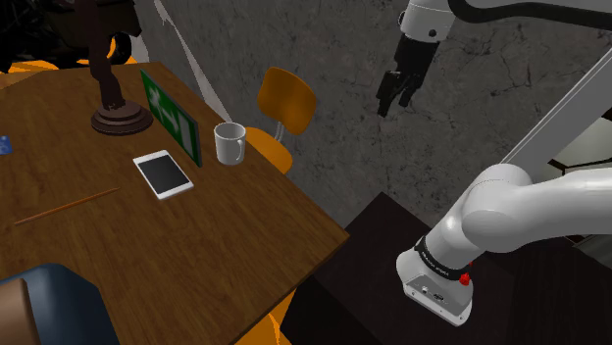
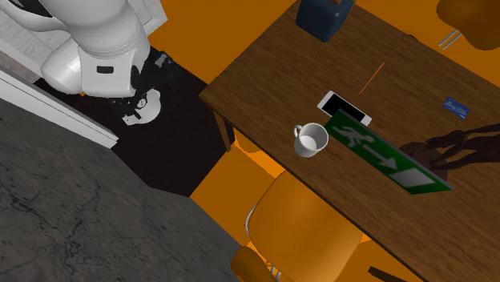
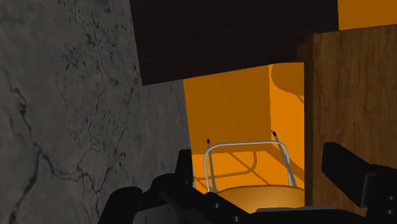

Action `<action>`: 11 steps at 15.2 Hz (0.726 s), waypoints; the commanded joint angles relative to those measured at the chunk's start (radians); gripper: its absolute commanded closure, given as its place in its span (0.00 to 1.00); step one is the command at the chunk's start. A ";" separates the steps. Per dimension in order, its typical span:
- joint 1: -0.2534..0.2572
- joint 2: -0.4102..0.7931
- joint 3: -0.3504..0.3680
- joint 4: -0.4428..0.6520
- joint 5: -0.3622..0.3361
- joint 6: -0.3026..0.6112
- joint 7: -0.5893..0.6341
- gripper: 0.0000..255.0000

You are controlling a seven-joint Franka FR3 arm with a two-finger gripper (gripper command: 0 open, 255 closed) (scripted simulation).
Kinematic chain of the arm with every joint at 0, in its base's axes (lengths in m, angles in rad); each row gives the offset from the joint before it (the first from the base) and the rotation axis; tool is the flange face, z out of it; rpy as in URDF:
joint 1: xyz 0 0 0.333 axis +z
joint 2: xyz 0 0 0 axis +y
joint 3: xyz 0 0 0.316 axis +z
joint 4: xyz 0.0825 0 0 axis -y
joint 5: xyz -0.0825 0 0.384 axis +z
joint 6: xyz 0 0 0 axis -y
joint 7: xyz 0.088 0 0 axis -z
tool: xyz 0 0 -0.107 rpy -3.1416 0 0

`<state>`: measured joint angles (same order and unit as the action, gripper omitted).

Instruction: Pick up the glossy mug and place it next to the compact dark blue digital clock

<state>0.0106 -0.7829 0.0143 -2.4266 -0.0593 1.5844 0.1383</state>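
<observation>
we see the end effector (image 1: 394, 103) hanging in the air off the side of the counter (image 1: 216, 245), in front of a grey cracked wall (image 1: 441, 147) and well apart from everything on the wood. its two black fingers (image 3: 347, 168) are spread with nothing between them. in the wrist view the gap frames the metal leg frame and orange seat of the chair (image 1: 284, 98).

the white mug (image 1: 229, 143) stands upright on the brown wooden counter, close to the edge that faces the orange chair. it sits just beside one end of an upright green exit sign (image 1: 172, 115), and its handle points away from the sign. nothing touches the mug.

on the other side of the sign a white tablet (image 1: 163, 173) with a dark screen lies flat. a thin pencil (image 1: 64, 207) lies further along the counter. a dark brown statue (image 1: 120, 118) on a round base stands near the far end of the sign, and a small blue card (image 2: 457, 106) lies beyond it.

the dark blue clock (image 2: 324, 16) sits at a corner of the counter, well apart from the mug, with the tablet and pencil lying between them. the arm's dark stand (image 1: 392, 255) stands on an orange floor (image 2: 192, 48) beside the counter.
</observation>
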 commanded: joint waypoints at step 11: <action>0.030 0.322 0.071 0.073 0.072 0.272 0.107 0.00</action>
<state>0.0396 -0.4960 0.0807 -2.3618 0.0086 1.8257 0.2373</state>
